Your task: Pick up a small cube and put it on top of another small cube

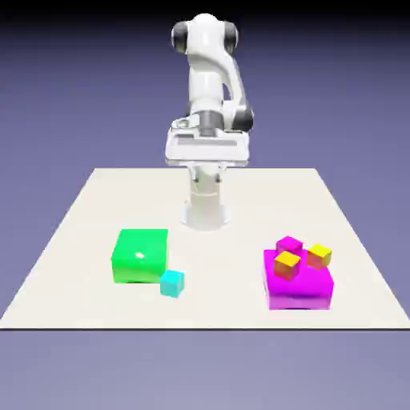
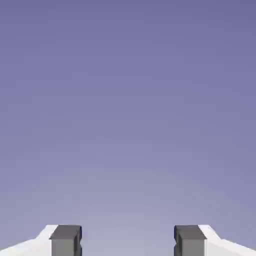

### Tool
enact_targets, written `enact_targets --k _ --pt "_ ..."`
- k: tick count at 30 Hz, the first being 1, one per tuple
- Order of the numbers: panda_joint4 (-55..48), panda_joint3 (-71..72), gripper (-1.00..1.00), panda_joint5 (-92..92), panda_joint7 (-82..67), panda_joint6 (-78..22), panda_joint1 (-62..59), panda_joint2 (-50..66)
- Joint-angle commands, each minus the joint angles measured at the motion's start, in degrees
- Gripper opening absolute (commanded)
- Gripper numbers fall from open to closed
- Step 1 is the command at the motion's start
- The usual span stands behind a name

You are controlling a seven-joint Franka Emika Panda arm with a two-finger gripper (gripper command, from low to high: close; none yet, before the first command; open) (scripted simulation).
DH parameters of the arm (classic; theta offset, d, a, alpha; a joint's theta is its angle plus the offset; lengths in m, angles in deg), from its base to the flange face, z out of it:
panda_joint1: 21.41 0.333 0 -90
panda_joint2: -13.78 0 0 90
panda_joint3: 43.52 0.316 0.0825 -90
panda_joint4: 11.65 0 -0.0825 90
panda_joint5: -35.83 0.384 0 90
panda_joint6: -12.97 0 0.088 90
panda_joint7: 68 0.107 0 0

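Tool (image 2: pixel 127 242) released, fingers wide apart, nothing between; hand view shows only backdrop, so arm likely parked high, not yet aimed at counter (image 1: pixel 80 304). Cyan small cube (image 1: pixel 171 283) on counter, touching big green block (image 1: pixel 140 255) at its corner. Small magenta cube (image 1: pixel 289 244) sits atop big magenta block (image 1: pixel 299 288), beside small orange cube (image 1: pixel 287 264) and small yellow cube (image 1: pixel 319 255). Count: two big blocks, four small cubes.

— Where's the outside camera?
— High up across the table (image 1: pixel 96 200), facing the arm (image 1: pixel 210 80), everything in frame.
— And the hand one?
— Past its fingertips (image 2: pixel 65 240) at plain backdrop (image 2: pixel 128 100); only that backdrop is shared.
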Motion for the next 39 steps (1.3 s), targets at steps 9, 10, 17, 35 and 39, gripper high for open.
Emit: enact_targets --k 9,10,17,35,39 --pt "-5.06 -17.69 0.0 -10.7 -20.61 -10.4 15.19 18.69" --pt "-5.62 -19.65 0.0 -11.89 -22.9 -11.55 16.88 20.77" --pt "-9.56 -33.41 0.0 -20.21 -38.93 -19.64 28.69 35.3" --pt "-11.68 -37.04 -1.0 -22.1 -47.05 -18.7 31.06 46.76" --pt "-12.67 -36.21 -1.0 -24.74 -49.93 -25.12 35.55 39.77"
